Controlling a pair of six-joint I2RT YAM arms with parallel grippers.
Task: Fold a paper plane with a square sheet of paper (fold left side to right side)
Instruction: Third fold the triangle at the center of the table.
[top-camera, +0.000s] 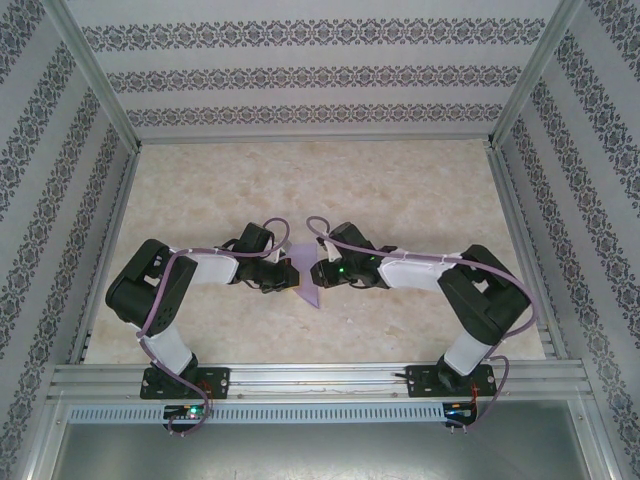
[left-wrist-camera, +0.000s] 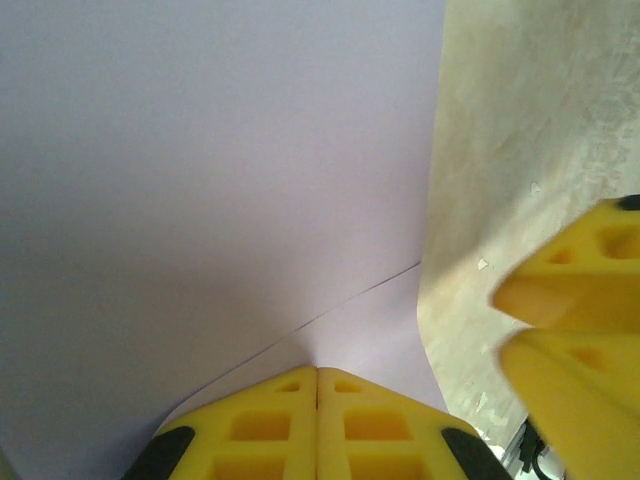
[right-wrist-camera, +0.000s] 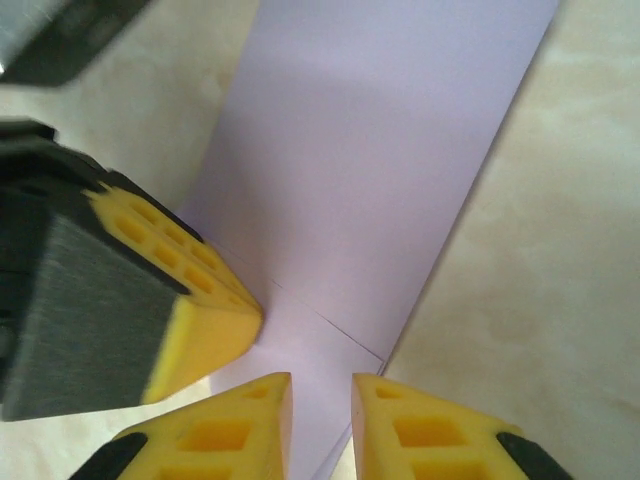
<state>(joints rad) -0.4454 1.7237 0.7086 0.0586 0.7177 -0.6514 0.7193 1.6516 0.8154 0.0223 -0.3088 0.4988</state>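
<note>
Item, paper (top-camera: 308, 290): folded, lying between the grippers. Item, left gripper (left-wrist-camera: 317, 372): closed, tips on the paper. Item, right gripper (right-wrist-camera: 321, 385): narrowly parted over its edge. Risk, we judge: fold springs open, or paper drags if tips slide.

A light-purple sheet of paper (top-camera: 306, 285) is seen in the middle of the table (top-camera: 400, 190). It is shaped to a point, and the point is turned toward the near edge. The left gripper (top-camera: 287, 274) is set at its left side and the right gripper (top-camera: 321, 272) at its right side, both close against it. The left gripper's jaws are shut and the right gripper's are slightly open. Both arms are bent inward. The table is closed in by patterned walls (top-camera: 320, 75).
</note>
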